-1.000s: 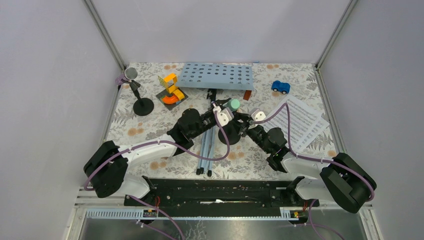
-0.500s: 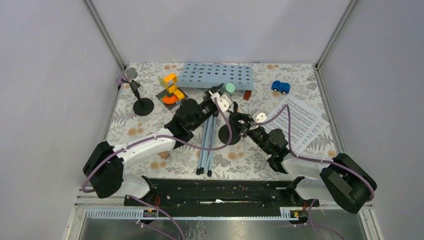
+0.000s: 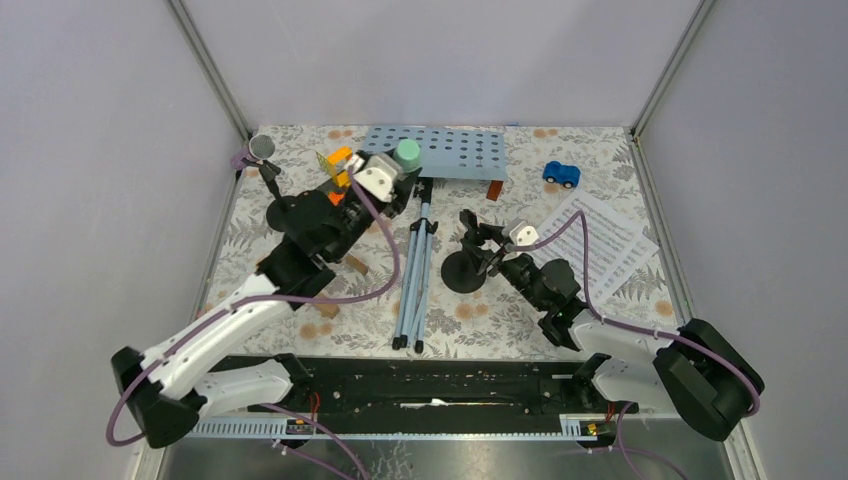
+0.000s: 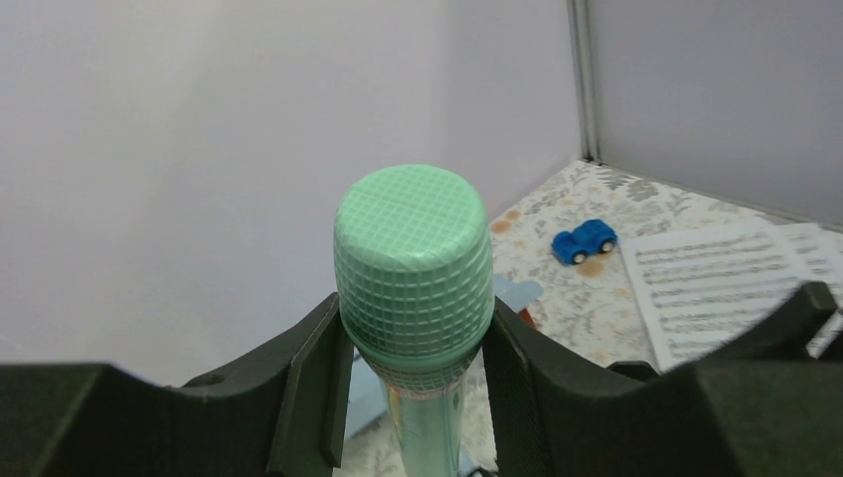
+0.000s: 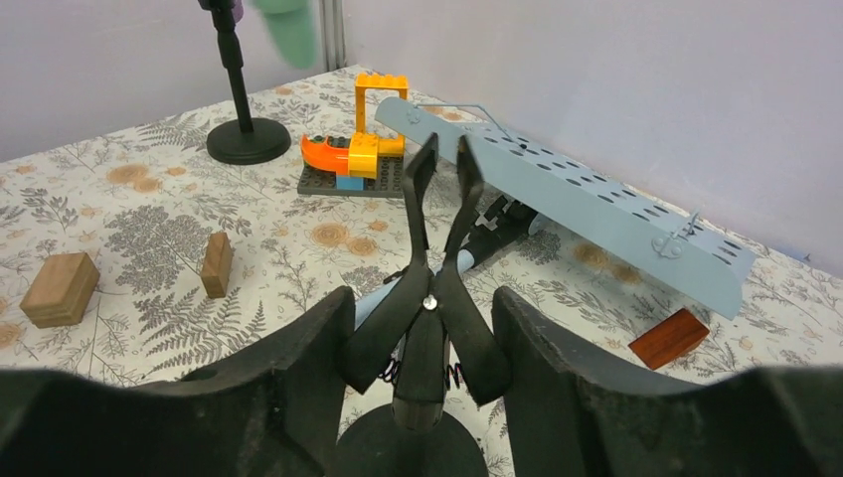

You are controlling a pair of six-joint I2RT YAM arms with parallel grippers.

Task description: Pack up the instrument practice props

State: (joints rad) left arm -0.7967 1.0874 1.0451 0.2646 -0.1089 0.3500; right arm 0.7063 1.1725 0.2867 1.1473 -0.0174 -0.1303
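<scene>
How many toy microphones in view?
2. The mint-green toy microphone is clamped in the left gripper, lifted off the table. The purple toy microphone sits in the black mic holder at the far-left corner. None appears hidden.

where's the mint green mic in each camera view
top external: mint green mic back centre, in the left hand
left wrist: mint green mic dead centre, between the fingers
right wrist: mint green mic blurred, top edge, left of centre
landmark: floral table cover, in all three

Floral-print tabletop (image 3: 235, 255). Centre: pale blue perforated music rack with tripod legs (image 3: 435, 152), lying down; black round-based mic holder (image 3: 460, 272). Right: white sheet-music pages (image 3: 600, 240), small blue toy car (image 3: 561, 174). Left: brown wooden blocks (image 3: 355, 264).
</scene>
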